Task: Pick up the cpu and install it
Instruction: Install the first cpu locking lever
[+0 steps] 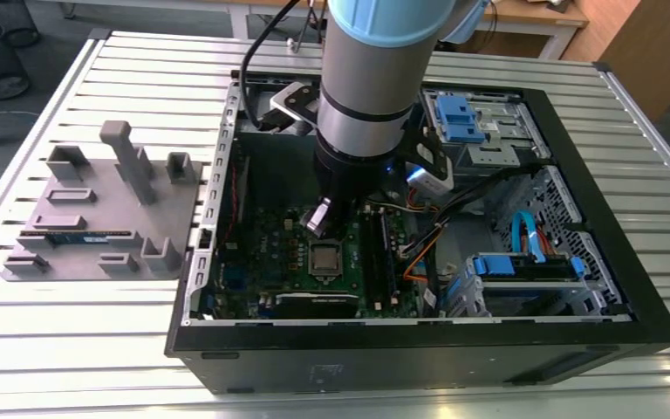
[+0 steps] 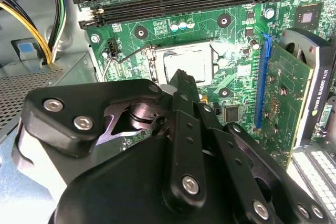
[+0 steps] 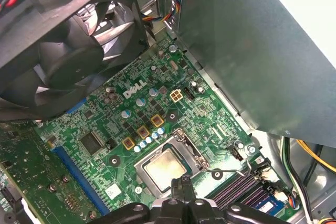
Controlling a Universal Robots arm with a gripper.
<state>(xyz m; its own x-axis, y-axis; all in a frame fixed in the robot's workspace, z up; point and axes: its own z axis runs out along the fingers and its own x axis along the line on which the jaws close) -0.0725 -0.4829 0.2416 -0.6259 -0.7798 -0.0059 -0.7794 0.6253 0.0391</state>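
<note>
Inside the case point(image 1: 614, 340), the closed tool point(image 3: 184, 184) hovers over the socketed cpu point(image 3: 165, 167).

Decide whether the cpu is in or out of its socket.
In. The cpu lies flat inside the socket frame on the motherboard, just ahead of the gripper.

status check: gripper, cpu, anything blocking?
Gripper low over the motherboard, fingertips together, nothing visibly held. Cpu sits in the socket, frame down. Nothing in the way.
</note>
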